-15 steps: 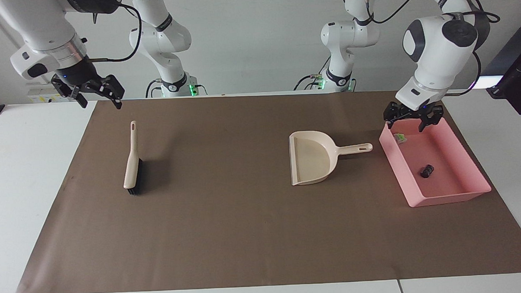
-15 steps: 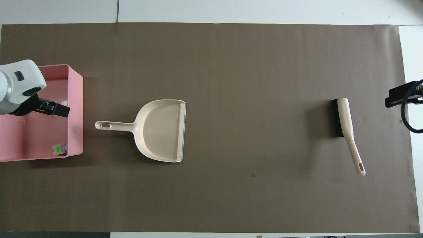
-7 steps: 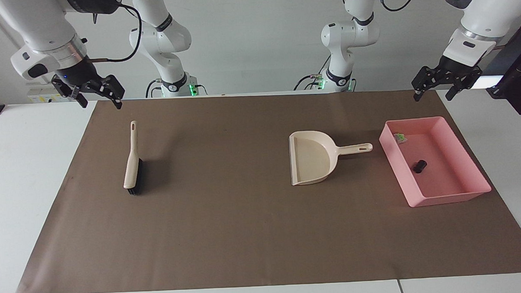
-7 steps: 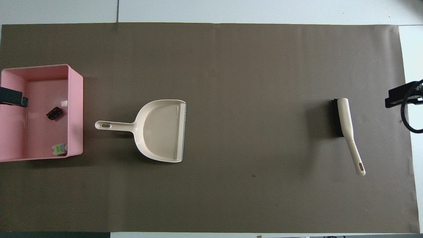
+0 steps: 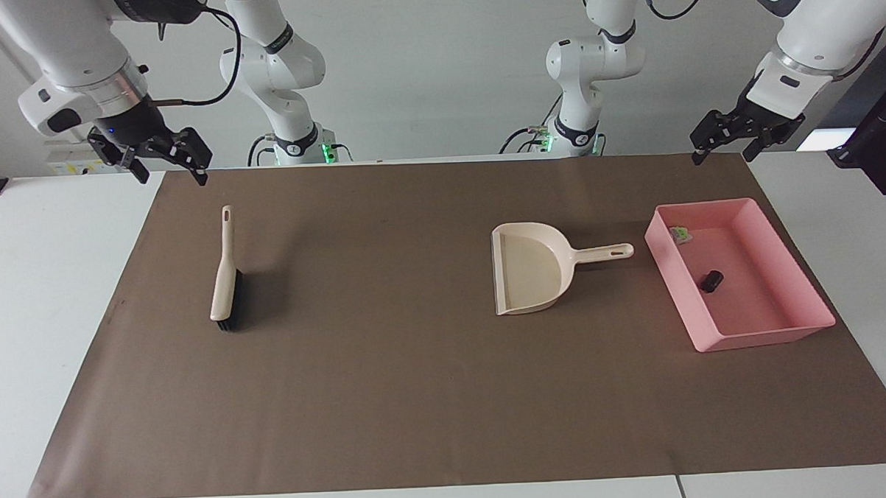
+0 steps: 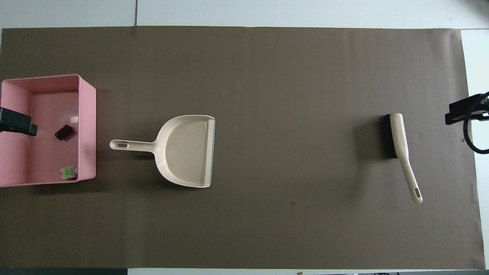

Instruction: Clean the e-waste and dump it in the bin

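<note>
The brown mat (image 5: 419,397) covers most of the table. At the mat's left-arm end sits the pink bin (image 5: 778,337), holding the black piece (image 5: 711,280) and the green-patched piece (image 5: 680,233). The dustpan (image 5: 528,268) lies just beside the bin, the brush (image 5: 223,286) well apart. The left gripper (image 5: 726,139) and right gripper (image 5: 164,164) hang spread wide, empty.

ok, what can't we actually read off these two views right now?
- Overhead view: the left gripper is cut off by the frame's edge; only a dark tip shows, over the bin.
- Overhead view: the right gripper is also cut by the edge, a cable crossing it.
- Both views: the green-patched bit and the black bit are too small to identify.
- Facing view: the brush handle covers most of its bristles.
</note>
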